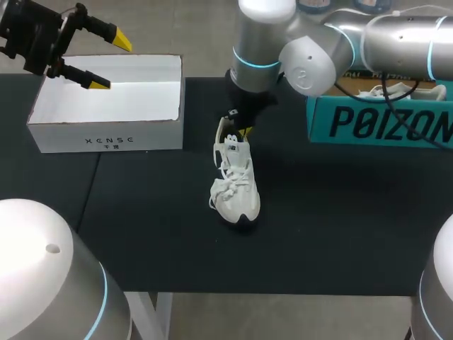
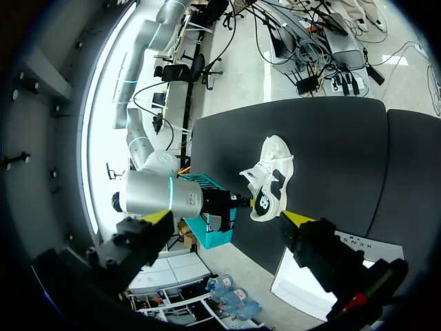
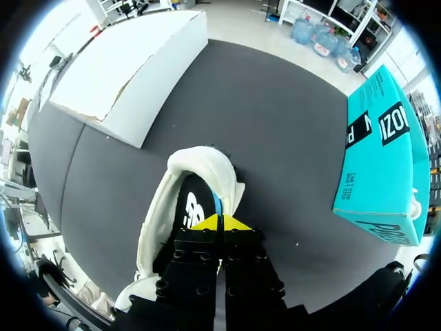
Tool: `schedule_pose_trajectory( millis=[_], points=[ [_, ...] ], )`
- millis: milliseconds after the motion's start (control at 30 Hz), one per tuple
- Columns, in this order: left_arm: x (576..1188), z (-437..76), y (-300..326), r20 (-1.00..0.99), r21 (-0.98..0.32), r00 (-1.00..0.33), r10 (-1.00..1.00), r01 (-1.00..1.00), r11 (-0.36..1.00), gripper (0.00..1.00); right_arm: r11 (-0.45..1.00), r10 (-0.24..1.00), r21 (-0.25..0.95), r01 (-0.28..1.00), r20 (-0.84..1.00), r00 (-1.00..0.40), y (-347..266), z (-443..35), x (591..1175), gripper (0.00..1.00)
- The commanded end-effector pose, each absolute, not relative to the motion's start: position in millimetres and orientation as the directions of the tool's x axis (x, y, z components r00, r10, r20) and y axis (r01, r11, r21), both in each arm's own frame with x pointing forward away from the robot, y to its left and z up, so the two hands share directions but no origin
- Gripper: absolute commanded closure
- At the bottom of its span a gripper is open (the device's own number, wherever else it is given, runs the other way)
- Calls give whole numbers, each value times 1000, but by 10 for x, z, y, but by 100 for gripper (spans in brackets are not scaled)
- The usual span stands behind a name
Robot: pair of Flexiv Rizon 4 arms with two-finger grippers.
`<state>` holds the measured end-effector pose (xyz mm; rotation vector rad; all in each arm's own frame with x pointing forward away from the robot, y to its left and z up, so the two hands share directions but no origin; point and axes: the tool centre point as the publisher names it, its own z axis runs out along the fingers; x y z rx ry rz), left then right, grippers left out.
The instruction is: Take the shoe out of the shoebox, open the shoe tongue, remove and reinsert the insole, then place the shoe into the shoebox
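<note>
Under the right gripper [image 3: 220, 222], the shoe [image 3: 160, 221] has a soft white cloth upper with a padded collar and woven laces, and a smooth black lining inside. The gripper itself is hard and matt black, studded with small bolts. Its 2 yellow tips look like smooth plastic. The left gripper [image 1: 112, 62] has the same finish. Below it, the white shoebox [image 1: 106, 134] is matt cardboard, ragged along 1 edge. The table [image 1: 340, 234] beneath both grippers has a black matt covering, faintly grainy. Beside the right gripper, the teal box [image 1: 382, 124] is smooth card with a slight sheen. The right arm [image 1: 396, 35] has a smooth, satin silver shell.
</note>
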<state>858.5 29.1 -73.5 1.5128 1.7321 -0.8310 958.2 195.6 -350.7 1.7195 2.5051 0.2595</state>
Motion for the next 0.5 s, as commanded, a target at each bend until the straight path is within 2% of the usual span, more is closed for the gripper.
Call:
schedule_pose_trajectory(
  millis=[33, 500],
  points=[
    [8590, -734, 289, -824, -29, -91, 559, 992, 119, 0, 356, 931, 183, 916, 17, -365, 1983, -3512, 9548, 100],
    [8590, -734, 289, -824, -29, -91, 559, 992, 119, 0, 372, 927, 147, 916, -13, -374, 2015, -3659, 9542, 100]
  ],
)
